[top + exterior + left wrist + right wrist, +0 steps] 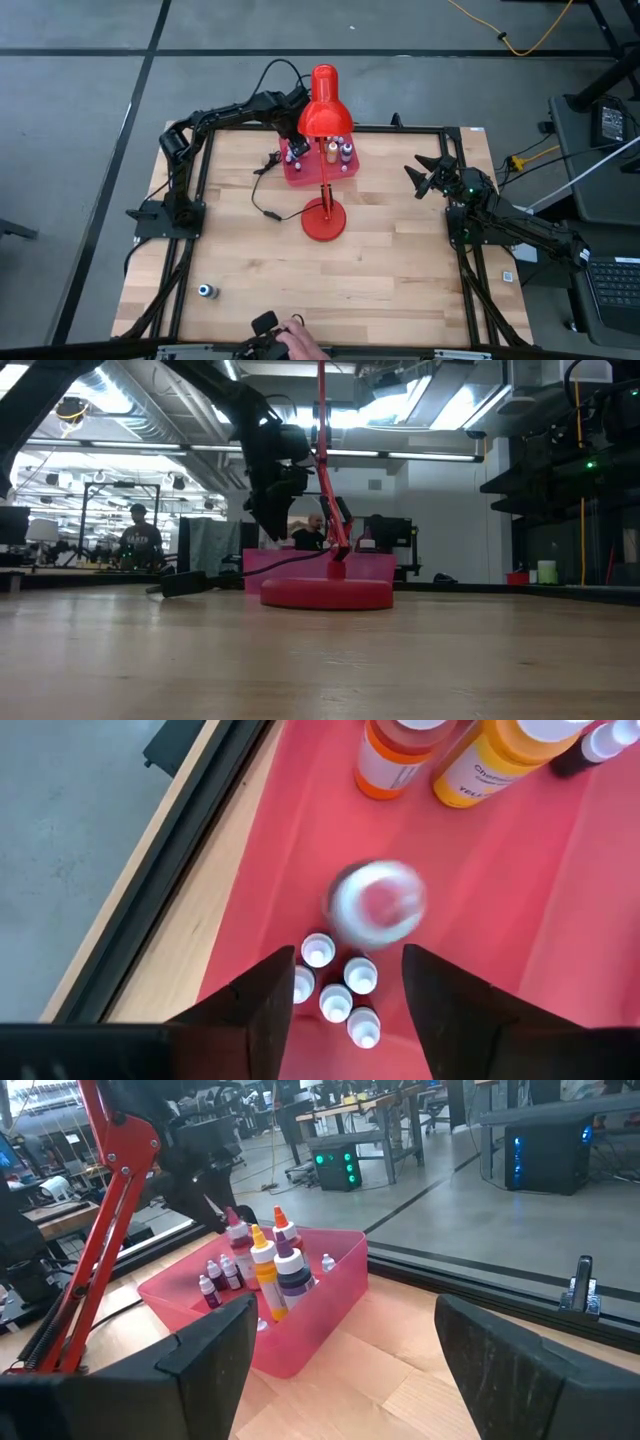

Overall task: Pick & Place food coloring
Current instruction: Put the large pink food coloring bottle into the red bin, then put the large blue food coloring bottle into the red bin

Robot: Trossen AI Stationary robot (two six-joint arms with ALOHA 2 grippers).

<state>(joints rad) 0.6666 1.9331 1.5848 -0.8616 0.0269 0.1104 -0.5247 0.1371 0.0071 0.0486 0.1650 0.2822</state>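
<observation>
The pink tray [322, 165] stands at the table's far middle, with the red lamp's head [325, 105] hanging over it. My left gripper [347, 965] points down into the tray's left end and is open. Just past its fingertips is a white-capped food coloring bottle [377, 902], blurred and touched by neither finger. Several tiny white-capped bottles [335, 992] stand grouped on the tray floor below. One more small bottle [207, 291] lies on the table's near left. My right gripper [425, 175] waits open and level at the table's right side.
The red lamp's base [324, 218] stands just in front of the tray, and its black cable [262, 195] trails off to the left. Taller orange [400, 755] and yellow [495, 760] bottles stand in the tray. A person's hand [297, 345] is at the near edge.
</observation>
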